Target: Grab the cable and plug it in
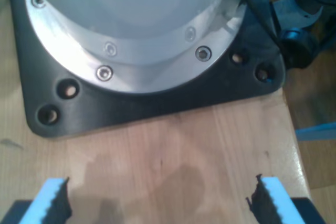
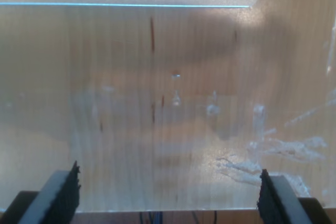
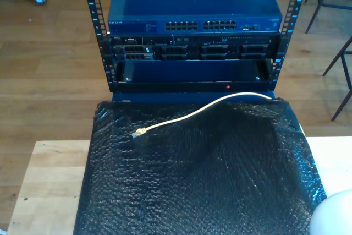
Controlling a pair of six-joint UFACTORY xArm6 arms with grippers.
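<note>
Exterior view: our cable (image 3: 203,109) lies loose on the black sheet (image 3: 209,191), plug (image 3: 139,133) free for grabbing; my first gripper (image 1: 163,195) and my second gripper (image 2: 168,192) gape wide, empty.

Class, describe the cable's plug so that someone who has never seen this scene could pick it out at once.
Start at the blue network switch atop the rack. In front lies a crinkled black sheet; a cream cable curves across it. The plug is its small yellowish tip toward the exterior view's left.
</note>
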